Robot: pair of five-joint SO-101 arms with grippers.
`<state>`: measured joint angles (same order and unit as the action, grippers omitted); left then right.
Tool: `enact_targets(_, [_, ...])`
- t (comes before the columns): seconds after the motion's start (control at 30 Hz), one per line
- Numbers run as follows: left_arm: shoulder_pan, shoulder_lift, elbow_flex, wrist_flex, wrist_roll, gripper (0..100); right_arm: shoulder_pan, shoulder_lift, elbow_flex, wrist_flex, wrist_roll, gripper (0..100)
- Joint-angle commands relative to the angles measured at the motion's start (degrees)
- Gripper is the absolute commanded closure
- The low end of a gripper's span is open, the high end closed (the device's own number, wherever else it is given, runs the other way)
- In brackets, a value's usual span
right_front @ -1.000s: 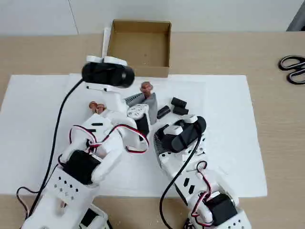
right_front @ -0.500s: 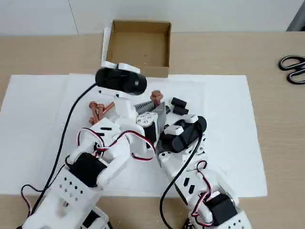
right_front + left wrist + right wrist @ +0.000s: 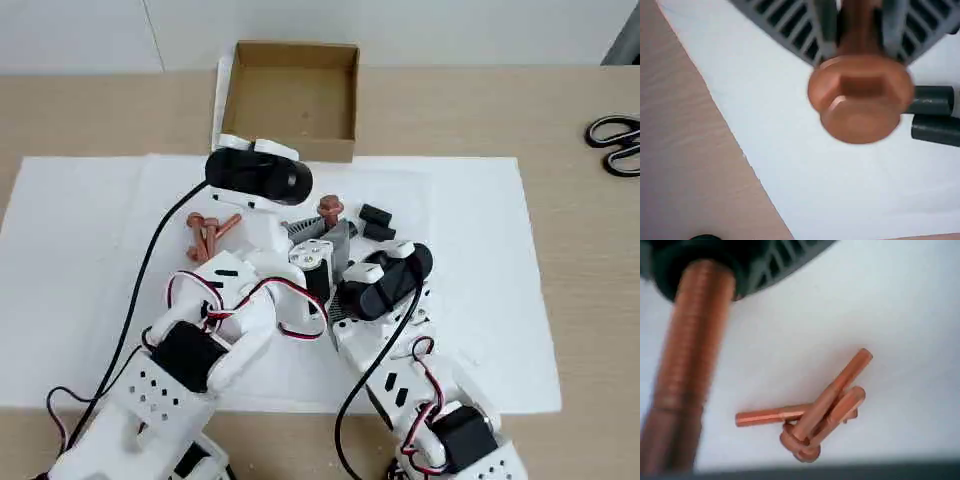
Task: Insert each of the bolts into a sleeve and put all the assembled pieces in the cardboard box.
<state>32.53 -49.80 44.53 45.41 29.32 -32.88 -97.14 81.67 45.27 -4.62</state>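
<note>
My left gripper (image 3: pixel 330 226) (image 3: pixel 860 22) is shut on a copper bolt (image 3: pixel 330 208) (image 3: pixel 860 100), held head up over the middle of the white paper. The bolt's threaded tip is at the mouth of a black sleeve (image 3: pixel 662 270), which my right gripper (image 3: pixel 336 276) (image 3: pixel 695 260) is shut on, just in front of the left one. Two loose black sleeves (image 3: pixel 376 222) (image 3: pixel 935 115) lie side by side just right of the bolt. A small pile of copper bolts (image 3: pixel 208 232) (image 3: pixel 810 420) lies to the left. The open cardboard box (image 3: pixel 290 150) stands at the paper's far edge.
A white paper sheet (image 3: pixel 480 300) covers the middle of the wooden table. Black scissors (image 3: pixel 615 142) lie at the far right edge. Both arms and their cables crowd the front centre of the sheet.
My left arm has carried the bolt to the right and nearer, down to the right gripper, uncovering the bolt pile. The right arm has kept still.
</note>
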Motion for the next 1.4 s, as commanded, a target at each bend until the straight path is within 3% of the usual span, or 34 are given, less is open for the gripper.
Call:
enact_targets(0.0, [0.7,-1.5,0.4,-1.1,-2.7,99,-0.3,-0.9,-0.5,-1.4,-0.8,99.5])
enact_targets(0.27, [2.9,-1.6,1.5,-0.9,-5.3,99,-0.2,-0.9,-0.5,-1.3,-0.8,99.5])
enact_targets(0.6, [3.3,-1.6,1.2,5.0,-5.5,99,-0.1,-0.9,-0.5,-1.3,-0.8,99.5])
enact_targets(1.37, [3.3,-1.5,4.5,5.0,-6.8,99,-0.1,-1.0,-0.5,-1.3,-0.7,99.5])
